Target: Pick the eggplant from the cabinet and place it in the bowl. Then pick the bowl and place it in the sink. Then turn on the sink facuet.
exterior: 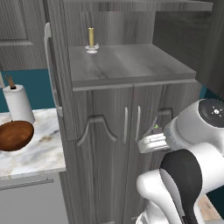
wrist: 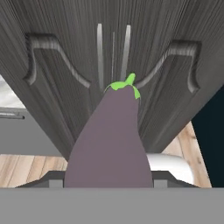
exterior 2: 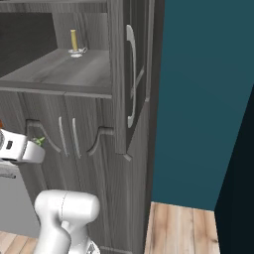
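- Hand view: the two-finger gripper (wrist: 109,183) is clamped on the dark purple eggplant with a green stem cap (wrist: 109,144), which points away from it.
- Just beyond the stem stand the closed lower doors of the tall grey wood-grain cabinet (wrist: 65,39).
- Far off to the gripper's left, the glossy reddish-brown wooden bowl (exterior: 15,134) sits on the marble counter (exterior: 39,151).

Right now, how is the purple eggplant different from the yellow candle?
The eggplant is fat, dark purple with a green cap; the candle is thin and yellow. The eggplant sits between the robot's jaws in front of the cabinet doors; the candle stands upright on a small clear dish on the cabinet's open shelf. Both are small.
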